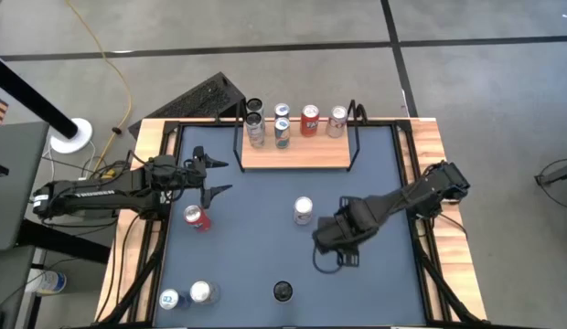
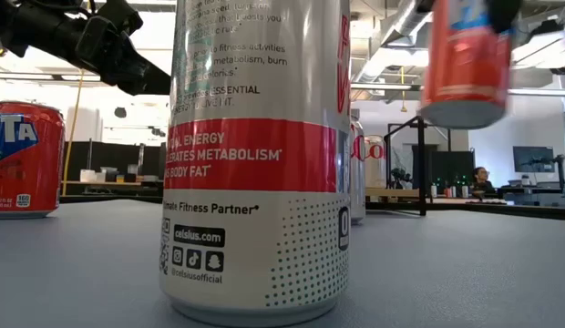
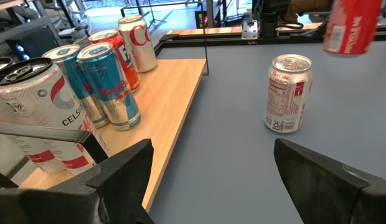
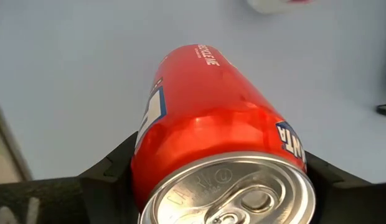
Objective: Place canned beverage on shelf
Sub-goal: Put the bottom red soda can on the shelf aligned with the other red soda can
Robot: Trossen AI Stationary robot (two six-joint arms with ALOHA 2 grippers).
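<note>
Clamps the fingers [image 4: 112,171] of the right gripper [image 4: 218,177] on the sides of a red soda can [image 4: 205,106], tab end toward the wrist. Holds that can lifted clear of the table [image 1: 265,260], out in front of the shelf [image 1: 297,157] toward its right end and well apart from the board. Spreads the fingers [image 3: 124,171] of the left gripper [image 1: 217,176] wide, with nothing between them, just off the shelf's left front corner and pointing along its front edge. Shows a silver can [image 1: 303,210] upright on the table in front of the shelf's middle, between the two grippers. Shows a second red can [image 1: 197,217] upright near the left gripper, a little farther out from the shelf. Lines a row of cans [image 1: 282,123] along the shelf's back edge, all upright, with the front strip of the board bare and black wire uprights [image 1: 354,137] at its ends. Sets two more cans [image 1: 201,292] well away from the shelf, out past its left end.
</note>
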